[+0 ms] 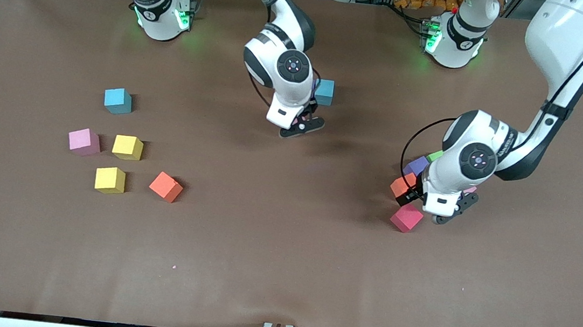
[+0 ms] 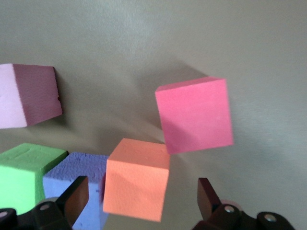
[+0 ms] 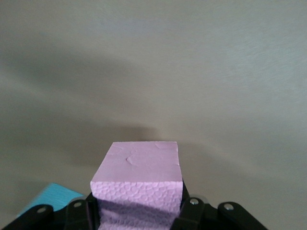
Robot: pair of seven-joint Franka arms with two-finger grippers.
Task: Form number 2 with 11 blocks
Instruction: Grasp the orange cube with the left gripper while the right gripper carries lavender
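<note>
between right hand (image 3: 139, 211) fingers, pink block (image 3: 139, 179), hidden from front.

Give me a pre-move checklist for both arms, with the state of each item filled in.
1. Right gripper shut on the purple block: ok.
2. Tabletop under that block bare: ok in the right wrist view; a blue block sits close by.
3. Left gripper open, over the orange block: ok.
4. Room around the orange block: not ok; a blue-purple block crowds one finger and the red block is close.
5. Any of the digit laid: not ok; none yet.
</note>
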